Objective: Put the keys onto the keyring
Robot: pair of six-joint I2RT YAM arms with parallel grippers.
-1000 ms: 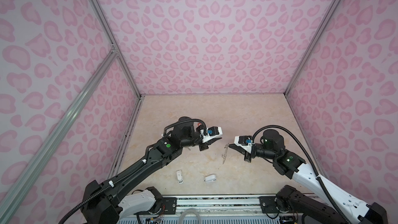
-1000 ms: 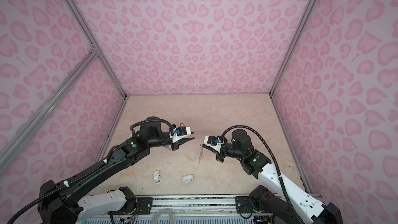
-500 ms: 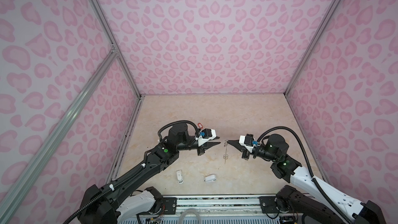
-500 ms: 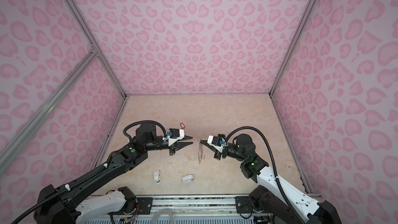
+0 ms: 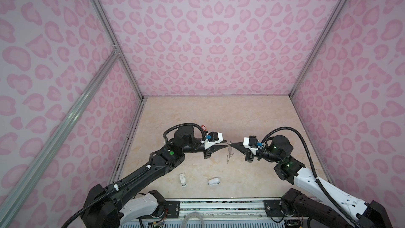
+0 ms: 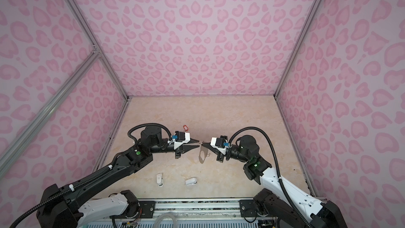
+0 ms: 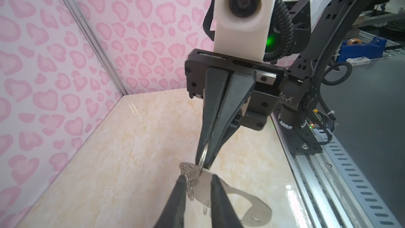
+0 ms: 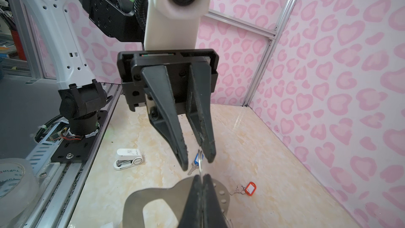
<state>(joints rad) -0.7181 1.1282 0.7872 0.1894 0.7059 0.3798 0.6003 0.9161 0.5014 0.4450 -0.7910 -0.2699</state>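
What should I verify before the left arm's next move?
1. Right gripper shut on a wire ring of the keyring: ok.
2. Plate hanging clear of the table: ok.
3. Left gripper with fingers apart, straddling that ring, not clamping: ok.
4. A key held, ready to thread: not ok. The blue-tag key and the red-tag key both lie on the table.
5. Ring split open for a key: cannot tell.
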